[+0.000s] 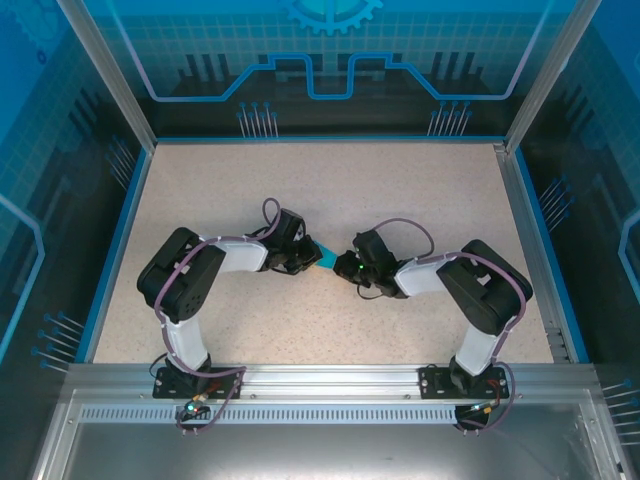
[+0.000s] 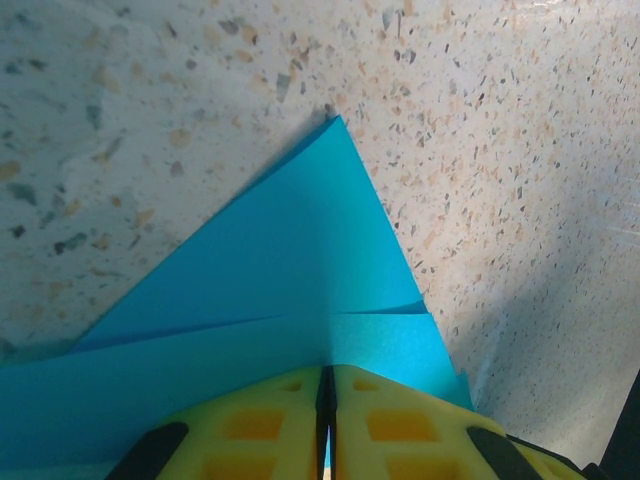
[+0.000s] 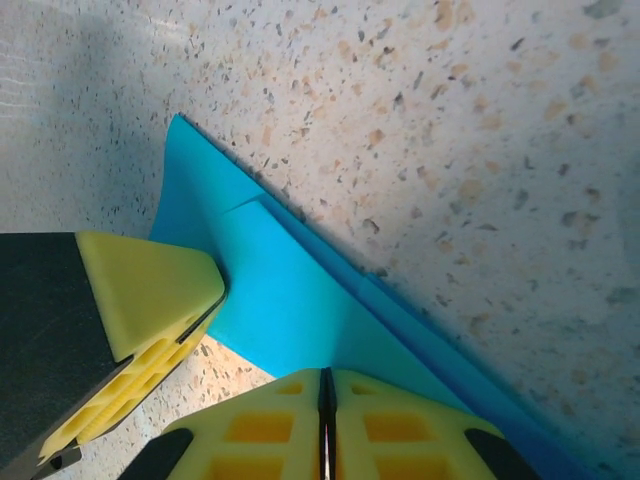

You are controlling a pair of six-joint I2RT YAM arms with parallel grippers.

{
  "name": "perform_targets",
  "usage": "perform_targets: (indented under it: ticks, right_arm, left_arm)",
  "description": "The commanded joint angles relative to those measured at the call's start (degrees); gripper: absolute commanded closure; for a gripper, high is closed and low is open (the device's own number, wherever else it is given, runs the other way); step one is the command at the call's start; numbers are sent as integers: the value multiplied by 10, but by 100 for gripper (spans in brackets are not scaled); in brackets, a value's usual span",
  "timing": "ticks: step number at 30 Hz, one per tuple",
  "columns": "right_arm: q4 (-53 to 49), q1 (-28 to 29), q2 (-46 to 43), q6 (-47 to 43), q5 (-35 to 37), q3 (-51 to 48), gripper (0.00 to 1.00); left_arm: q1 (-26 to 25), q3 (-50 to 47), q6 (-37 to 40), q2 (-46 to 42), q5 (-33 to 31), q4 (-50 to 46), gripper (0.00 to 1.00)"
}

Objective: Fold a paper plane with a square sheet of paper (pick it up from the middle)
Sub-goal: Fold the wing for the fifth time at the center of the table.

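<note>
From above, the left arm point(image 1: 230, 258) and the right arm point(image 1: 440, 272) reach toward each other over the middle of the tabletop point(image 1: 330, 180). The sheet of paper point(image 1: 326, 262) shows as a small teal sliver between their tips. It looks too small for a flat square, so the folding seems well under way.

In the left wrist view, the left fingers point(image 2: 250, 425) are pressed together with a thin teal edge caught in the seam, so they are gripping the sheet. Ahead of them the paper narrows to one sharp point, and two layers overlap along a crease running across it. That reads as a corner at the sheet's wide end.

In the right wrist view, the right fingers point(image 3: 400, 425) are also pressed together, and the paper runs straight into them, so they appear to have hold of it too. One yellow pad of the left fingers touches the sheet's edge on the left. The long sloping edge is doubled, a small flap lies on top, and the far corner curls up off the tabletop.

By my reading the early folds are done. The shape is still broad, so the narrowing folds and the wings are left to do
</note>
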Motion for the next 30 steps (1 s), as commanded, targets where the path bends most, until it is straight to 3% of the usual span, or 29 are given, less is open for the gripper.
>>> perform_targets:
  ticks: [1,13,25,30]
  right_arm:
    - [27,2,6,20,33,-30,90]
    - [10,-67,-52,40,60,-120,92]
    - [-79,-110,-104,38,71,-141,93]
    - [-116,-101,-163,-16,71,-111,93]
  left_arm:
    - [11,-21,-1,22,-51,-78,88]
    - [15,-18,7,21,-63,-102,88]
    - [15,-14,11,25,-59,-106,88]
    - [15,-10,18,27,-47,-102,88]
